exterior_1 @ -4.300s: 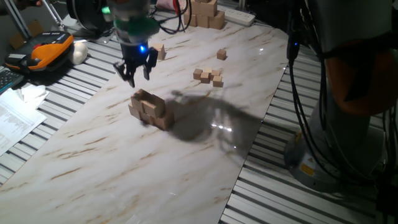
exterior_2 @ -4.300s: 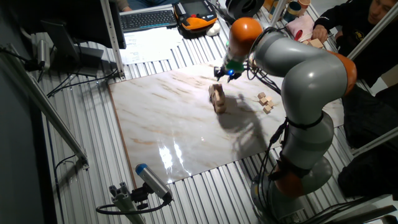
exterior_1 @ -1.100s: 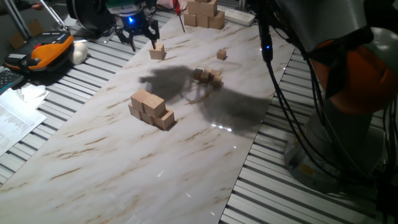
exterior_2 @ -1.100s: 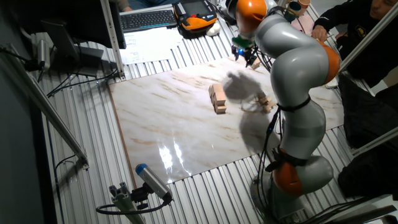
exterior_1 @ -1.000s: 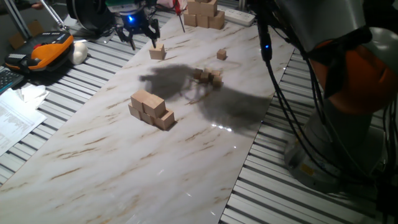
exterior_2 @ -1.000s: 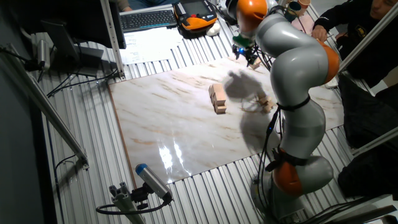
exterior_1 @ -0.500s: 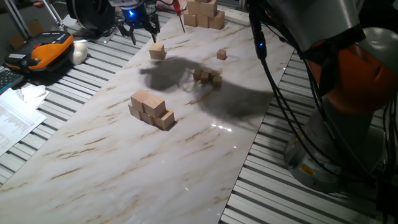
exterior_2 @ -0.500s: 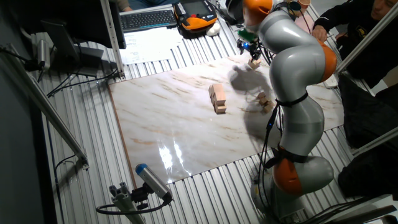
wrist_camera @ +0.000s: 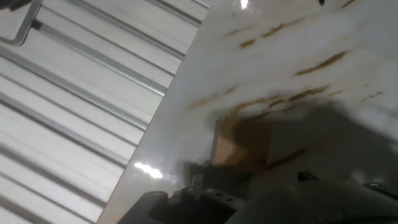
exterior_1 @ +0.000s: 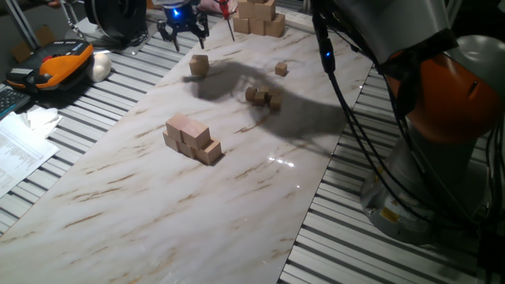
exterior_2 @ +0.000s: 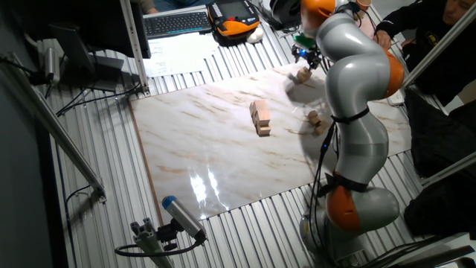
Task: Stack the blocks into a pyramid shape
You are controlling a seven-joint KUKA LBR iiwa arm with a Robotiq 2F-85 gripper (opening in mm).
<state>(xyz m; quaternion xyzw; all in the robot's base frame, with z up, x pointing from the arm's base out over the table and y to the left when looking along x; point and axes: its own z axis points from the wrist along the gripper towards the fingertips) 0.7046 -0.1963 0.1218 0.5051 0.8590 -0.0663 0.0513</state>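
Observation:
A single loose block (exterior_1: 199, 65) lies near the far left edge of the marble board (exterior_1: 158, 213); it also shows as the block (exterior_2: 301, 74) and, blurred, as the block (wrist_camera: 241, 144) low in the hand view. My gripper (exterior_1: 183, 28) hovers above and just beyond it, fingers spread and empty, also seen as the gripper (exterior_2: 306, 53). Mid-board stands a stack of several blocks (exterior_1: 192, 138) in two layers, the stack (exterior_2: 259, 117). The fingertips themselves are not clear in the hand view.
Much smaller tan cubes (exterior_1: 264, 97) cluster mid-right, with one more small cube (exterior_1: 281, 69) beyond. A pile of bigger pale blocks (exterior_1: 259, 17) stands at the far end. An orange pendant (exterior_1: 59, 63) and papers (exterior_1: 20, 150) lie on the slatted table at left.
The arm has swung from over the stack to the far end of the board; over the last second the gripper drifted further back above the loose block. No block moved.

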